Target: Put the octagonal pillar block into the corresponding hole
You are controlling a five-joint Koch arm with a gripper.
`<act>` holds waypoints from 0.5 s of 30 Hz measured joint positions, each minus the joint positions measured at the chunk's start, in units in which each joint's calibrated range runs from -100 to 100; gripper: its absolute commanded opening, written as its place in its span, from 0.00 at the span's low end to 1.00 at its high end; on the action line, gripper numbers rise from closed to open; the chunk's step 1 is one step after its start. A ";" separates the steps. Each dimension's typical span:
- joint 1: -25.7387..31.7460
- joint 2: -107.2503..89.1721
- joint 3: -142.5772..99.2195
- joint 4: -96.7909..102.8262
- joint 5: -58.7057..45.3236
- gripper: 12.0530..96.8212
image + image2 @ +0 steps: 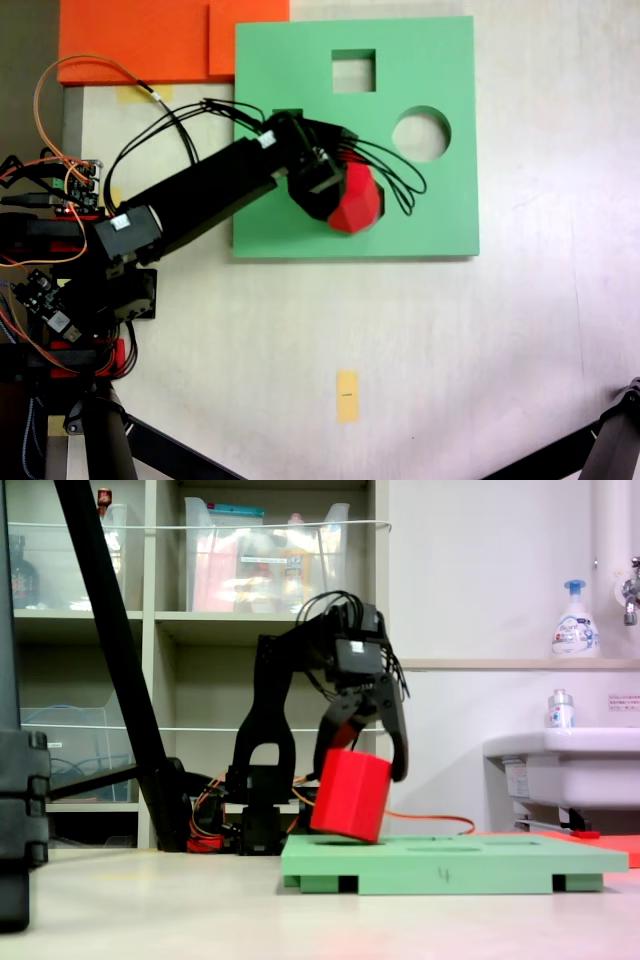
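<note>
Green foam board (pixel 420 215) on the counter (pixel 480 350), square cutout (pixel 353 71) and round cutout (pixel 421 134) uncovered, orange sheets (pixel 140 40) at its far corner. Octagonal pillar block (pixel 349 794), red, tilted, lower edge touching the board (pixel 450 865). Claw (pixel 372 762) grasping the block's top; the side-on fixed view shows the tilt, whereas in the fixed view from above the arm covers the board beside the block (pixel 357 200).

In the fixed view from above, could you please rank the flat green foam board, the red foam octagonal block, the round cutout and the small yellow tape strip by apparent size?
1. Flat green foam board
2. Red foam octagonal block, partly hidden by the gripper and raised nearer the camera
3. Round cutout
4. Small yellow tape strip
</note>
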 measured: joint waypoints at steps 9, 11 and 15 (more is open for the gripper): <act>0.00 3.28 0.69 0.39 0.00 0.31; 0.00 4.38 0.69 0.49 0.00 0.31; 0.05 6.57 0.88 1.47 0.59 0.31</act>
